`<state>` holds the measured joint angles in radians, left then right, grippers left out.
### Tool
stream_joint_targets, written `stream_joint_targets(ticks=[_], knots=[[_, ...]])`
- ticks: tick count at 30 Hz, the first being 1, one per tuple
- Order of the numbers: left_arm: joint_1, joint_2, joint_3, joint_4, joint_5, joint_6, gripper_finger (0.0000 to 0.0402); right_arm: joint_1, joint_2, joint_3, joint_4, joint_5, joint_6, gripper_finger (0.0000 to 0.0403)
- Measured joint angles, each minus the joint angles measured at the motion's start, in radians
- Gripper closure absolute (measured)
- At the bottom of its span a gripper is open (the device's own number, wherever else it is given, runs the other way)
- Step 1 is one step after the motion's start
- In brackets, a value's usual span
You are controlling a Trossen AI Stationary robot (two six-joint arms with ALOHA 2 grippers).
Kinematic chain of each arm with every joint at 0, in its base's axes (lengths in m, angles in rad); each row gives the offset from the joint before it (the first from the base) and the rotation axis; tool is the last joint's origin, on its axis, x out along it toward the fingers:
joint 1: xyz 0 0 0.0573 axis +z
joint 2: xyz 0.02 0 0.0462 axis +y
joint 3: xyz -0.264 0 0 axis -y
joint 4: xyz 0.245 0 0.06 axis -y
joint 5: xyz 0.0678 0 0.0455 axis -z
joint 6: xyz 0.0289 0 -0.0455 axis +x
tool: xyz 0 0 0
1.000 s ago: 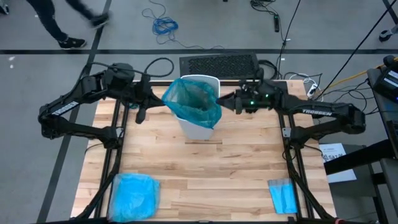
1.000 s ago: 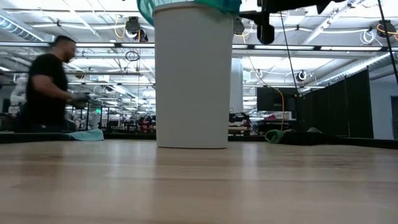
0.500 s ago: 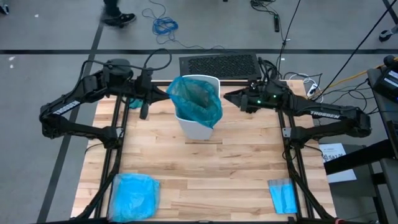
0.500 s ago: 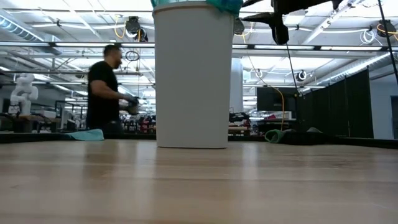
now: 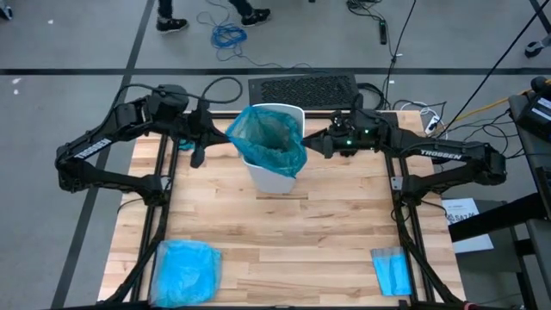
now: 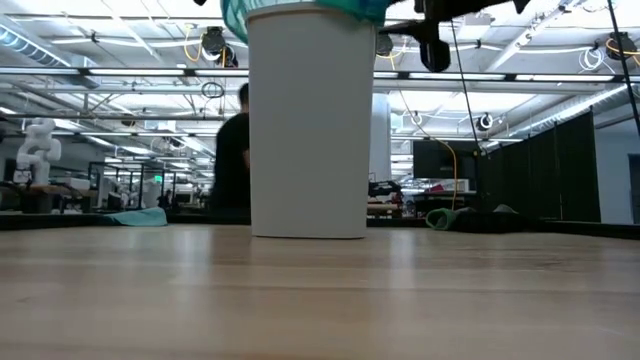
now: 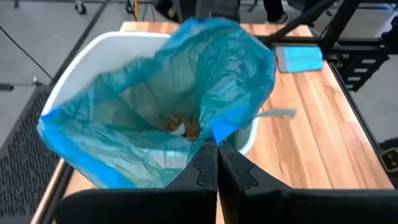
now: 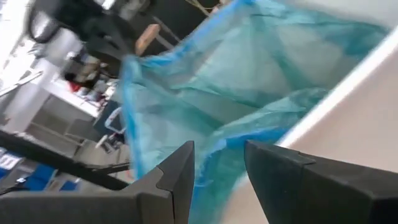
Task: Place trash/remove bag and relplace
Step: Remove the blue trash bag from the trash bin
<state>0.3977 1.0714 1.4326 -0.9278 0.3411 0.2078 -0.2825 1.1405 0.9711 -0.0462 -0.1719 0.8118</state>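
Bag (image 5: 269, 142) was thin crinkly teal film, very light and soft, no stiffness of its own. It sat in the white bin (image 5: 277, 176) at the far middle of the table (image 5: 284, 232), with its mouth pulled up and bunched over the rim, draping down the near side. We judged it slippery and easy to tear, so the place to take it was the gathered rim film, pinched on a fold, not the flat wall.

Left gripper (image 7: 216, 163) was fully closed on the bag's edge at the bin's left rim; in the left wrist view the two fingers met with blue film caught at their tips. Right gripper (image 8: 217, 171) hung at the bin's right rim, fingers partly apart with a clear gap, bag film just ahead of them. We couldn't confirm any film was held between them, so we called it not gripping.

Contents: the left wrist view showed a few small brown and pale scraps of trash (image 7: 182, 126) low inside the bag. We judged the load light, so lifting shouldn't strain the film much, but a one-sided pull would likely collapse the mouth.

Elsewhere on the table: a paler sky-blue bag (image 5: 185, 271) at the near left corner, a small folded blue sheet (image 5: 392, 269) near right. Both well apart from the bin.
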Motion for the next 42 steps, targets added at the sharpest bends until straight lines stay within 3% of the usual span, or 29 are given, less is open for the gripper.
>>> stream_joint_targets(ticks=[6,12,16,19,22,28,31,35,42], knots=[[0.0,0.0,0.0,0.027,0.0,0.008,0.0402,-0.005,0.049,0.042,-0.029,-0.013,-0.009,0.029],[0.002,0.0,0.0,0.154,-0.002,0.035,0.0402,-0.016,0.079,0.137,-0.003,-0.019,-0.119,0.0393],[0.002,0.0,0.0,0.226,0.002,0.036,0.0402,-0.053,0.098,0.227,-0.007,-0.051,-0.167,0.04],[0.002,0.0,0.0,0.224,0.057,0.014,0.0402,-0.058,0.094,0.288,-0.162,-0.048,-0.195,0.0399],[0.002,-0.002,0.0,0.187,0.136,-0.028,0.0402,-0.065,0.095,0.307,-0.332,-0.018,-0.252,0.0385],[-0.001,-0.007,0.0,0.095,0.263,-0.088,0.0402,-0.111,0.13,0.313,-0.325,-0.148,-0.258,0.031],[-0.001,-0.007,0.0,0.082,0.371,-0.104,0.0402,-0.111,0.165,0.31,-0.333,-0.229,-0.243,0.0265],[-0.001,-0.007,0.0,0.081,0.533,-0.144,0.0402,-0.111,0.203,0.31,-0.319,-0.258,-0.221,0.0222],[-0.001,-0.008,0.0,0.08,0.646,-0.149,0.0402,-0.148,0.263,0.358,-0.273,-0.27,-0.257,0.0201]])
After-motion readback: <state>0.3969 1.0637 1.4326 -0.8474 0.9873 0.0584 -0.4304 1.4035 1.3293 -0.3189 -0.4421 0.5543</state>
